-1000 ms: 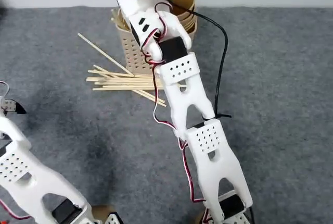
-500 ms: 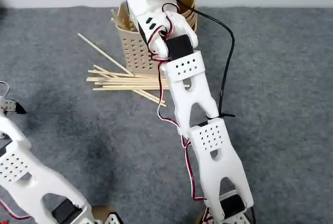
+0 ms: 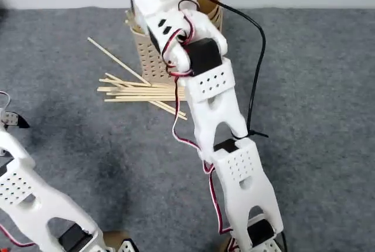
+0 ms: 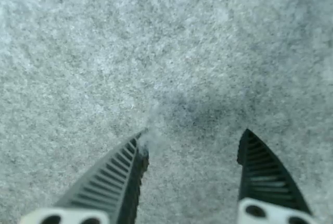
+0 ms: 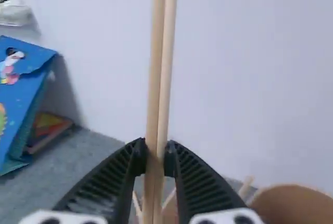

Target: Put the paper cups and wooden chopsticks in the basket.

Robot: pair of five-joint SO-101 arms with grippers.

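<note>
Chopsticks stand pinched upright in the right pincer; best to lower their tips inside the basket rim before letting go, while the left pincer gapes wide.

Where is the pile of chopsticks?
In the high view, the pile of chopsticks lies on the grey carpet, just in front of the basket, with a few ends tucked under the right arm.
</note>
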